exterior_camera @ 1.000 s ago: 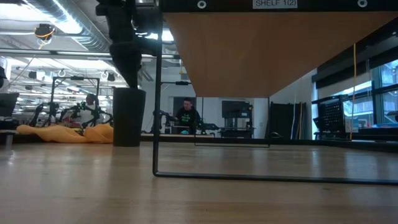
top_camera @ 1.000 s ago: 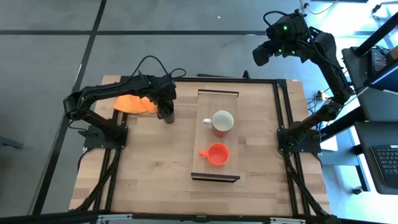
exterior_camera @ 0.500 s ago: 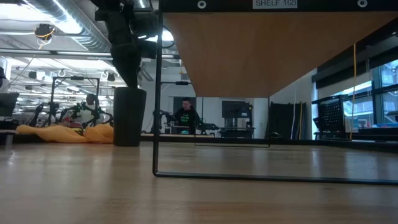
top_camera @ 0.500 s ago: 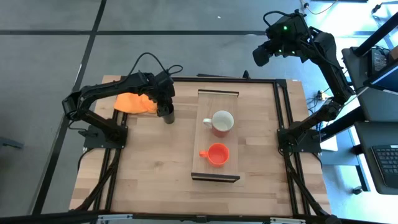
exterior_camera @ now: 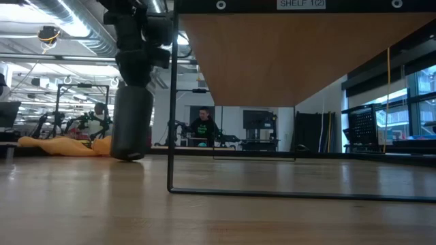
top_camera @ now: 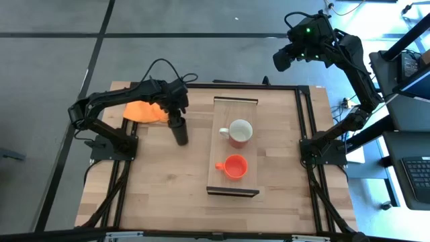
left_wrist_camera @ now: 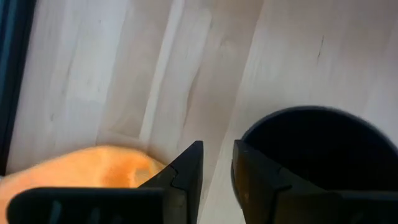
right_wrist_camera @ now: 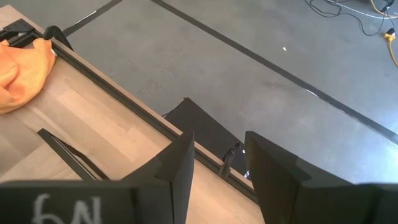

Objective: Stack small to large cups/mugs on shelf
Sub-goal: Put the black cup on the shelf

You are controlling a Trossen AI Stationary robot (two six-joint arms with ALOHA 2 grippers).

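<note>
On the left of the light wooden tabletop point(top_camera: 161, 181), a crumpled orange cloth point(top_camera: 146, 111) lies near the far edge. Just beside it, the left gripper point(top_camera: 177, 119) pinches the rim of the tall black cylindrical cup point(top_camera: 180, 133), one finger inside it. The high and low views show that cup point(exterior_camera: 131, 124) tilted, its base barely touching the table. The long light wooden shelf point(top_camera: 234, 188) with dark metal end brackets carries the white-and-red mug point(top_camera: 238, 132) and the small orange mug point(top_camera: 234, 166), both apparently empty. Its underside edge, seen low, reads "SHELF 1(2)" point(exterior_camera: 303, 4). The right gripper point(right_wrist_camera: 214, 165) hangs parted, well beyond the table's far right corner.
</note>
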